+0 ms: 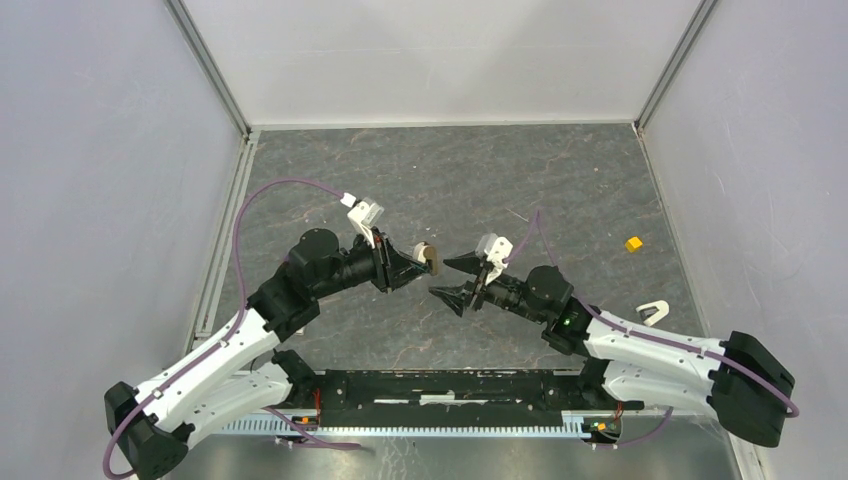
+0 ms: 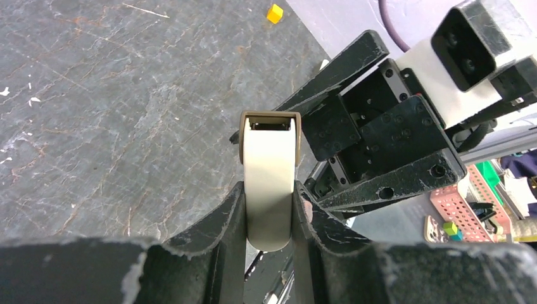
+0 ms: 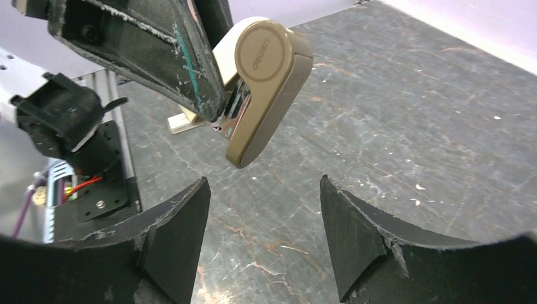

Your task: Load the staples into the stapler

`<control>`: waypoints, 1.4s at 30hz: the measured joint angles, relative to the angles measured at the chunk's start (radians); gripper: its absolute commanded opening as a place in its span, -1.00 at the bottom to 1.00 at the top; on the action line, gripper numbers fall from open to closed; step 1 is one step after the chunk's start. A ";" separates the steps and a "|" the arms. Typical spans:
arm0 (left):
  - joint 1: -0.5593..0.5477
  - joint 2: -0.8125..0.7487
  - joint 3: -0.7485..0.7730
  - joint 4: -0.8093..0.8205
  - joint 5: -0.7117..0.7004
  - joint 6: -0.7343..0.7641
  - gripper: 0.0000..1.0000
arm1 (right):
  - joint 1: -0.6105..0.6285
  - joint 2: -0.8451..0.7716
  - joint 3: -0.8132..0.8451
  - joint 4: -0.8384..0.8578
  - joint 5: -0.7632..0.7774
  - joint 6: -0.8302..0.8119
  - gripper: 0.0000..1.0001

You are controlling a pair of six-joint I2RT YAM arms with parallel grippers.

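Left gripper is clamped on a tan and cream stapler, which it holds in the air above the middle of the dark stone-patterned table. In the left wrist view, the two black fingers press against the stapler's cream sides, and its tan end points away from the camera. In the right wrist view, the stapler hangs tilted. Its rounded tan hinge cap is uppermost, its long tan body slopes down to the left, and a strip of shiny metal shows along its underside beside the left finger.

The right gripper faces the stapler from the other side with its jaws spread wide, holding nothing. Its fingertips sit just short of the stapler's lower end and do not touch it.

A small yellow cube lies on the table well off to the right. A white hook-shaped piece rests nearer the right arm. Pale walls enclose the table on three sides.
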 measured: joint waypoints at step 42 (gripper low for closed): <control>0.002 0.089 0.080 -0.308 -0.006 0.003 -0.95 | -0.011 0.134 -0.067 0.158 0.293 -0.113 -0.10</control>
